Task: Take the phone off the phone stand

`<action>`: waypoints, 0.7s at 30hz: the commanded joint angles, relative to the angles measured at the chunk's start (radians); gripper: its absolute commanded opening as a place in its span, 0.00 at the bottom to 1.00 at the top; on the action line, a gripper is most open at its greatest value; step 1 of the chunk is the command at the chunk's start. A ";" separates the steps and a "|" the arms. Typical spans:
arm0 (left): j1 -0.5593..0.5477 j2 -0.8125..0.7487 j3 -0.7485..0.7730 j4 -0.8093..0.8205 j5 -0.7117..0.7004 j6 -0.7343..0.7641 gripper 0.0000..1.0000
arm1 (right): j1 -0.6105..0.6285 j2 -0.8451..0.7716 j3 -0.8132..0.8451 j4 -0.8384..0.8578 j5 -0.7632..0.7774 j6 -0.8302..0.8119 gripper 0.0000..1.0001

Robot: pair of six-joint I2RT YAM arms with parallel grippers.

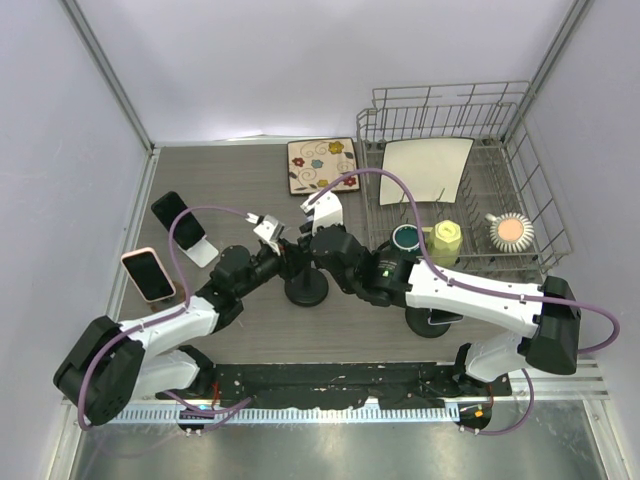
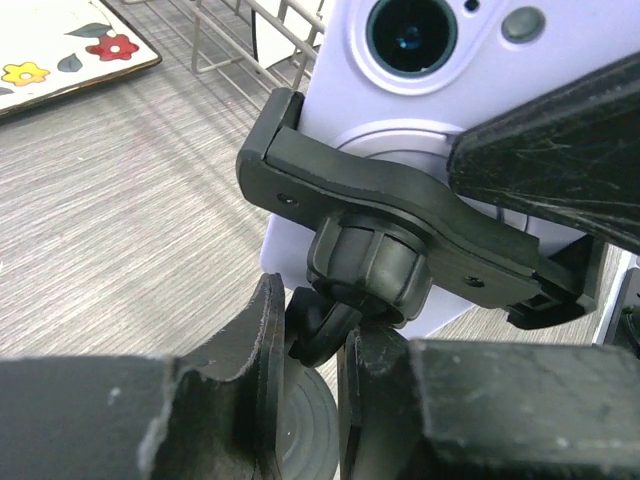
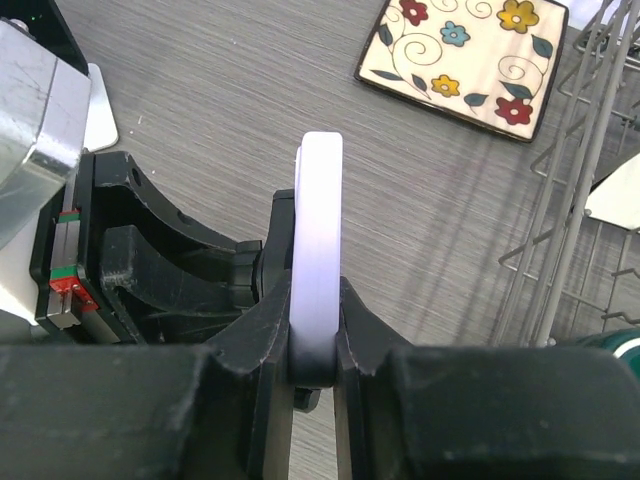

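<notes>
A lavender phone point(image 2: 430, 60) sits clamped in a black phone stand point(image 2: 400, 210), seen from behind in the left wrist view. My left gripper point(image 2: 312, 350) is shut on the stand's neck just below its ball joint, above the round base point(image 1: 306, 291). In the right wrist view the phone point(image 3: 318, 240) stands edge-on, and my right gripper point(image 3: 316, 350) is shut on its lower edge, one finger on each face. In the top view both grippers meet over the stand, the left point(image 1: 285, 256) and the right point(image 1: 322, 246), and the phone is mostly hidden between them.
A black phone point(image 1: 172, 210) on a white stand and a pink-cased phone point(image 1: 148, 273) lie at the left. A floral tile point(image 1: 322, 164) lies at the back. A wire dish rack point(image 1: 520, 150) at the right holds a white plate point(image 1: 425, 170), a green mug point(image 1: 407, 237) and a yellow cup point(image 1: 446, 238).
</notes>
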State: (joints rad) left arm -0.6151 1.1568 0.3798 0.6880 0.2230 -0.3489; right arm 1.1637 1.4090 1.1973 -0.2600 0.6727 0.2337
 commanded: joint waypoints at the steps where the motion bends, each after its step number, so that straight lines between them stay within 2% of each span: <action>1: 0.100 -0.006 -0.012 0.022 -0.398 -0.128 0.00 | 0.039 -0.068 -0.013 -0.301 0.073 0.036 0.01; 6: 0.101 -0.034 -0.030 0.034 -0.389 -0.148 0.00 | 0.030 -0.065 0.024 -0.327 0.177 0.122 0.01; 12: 0.089 -0.075 -0.050 0.044 -0.317 -0.148 0.00 | 0.030 0.010 0.106 -0.372 0.348 0.249 0.01; 15: 0.068 -0.107 -0.061 0.033 -0.317 -0.134 0.00 | 0.030 0.053 0.162 -0.374 0.430 0.262 0.01; 21: -0.012 -0.147 -0.073 -0.011 -0.338 -0.096 0.00 | 0.030 0.129 0.222 -0.355 0.456 0.259 0.01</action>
State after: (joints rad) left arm -0.6239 1.0492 0.3180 0.6762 0.1307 -0.4347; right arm 1.2091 1.5257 1.3643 -0.4713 0.8841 0.5022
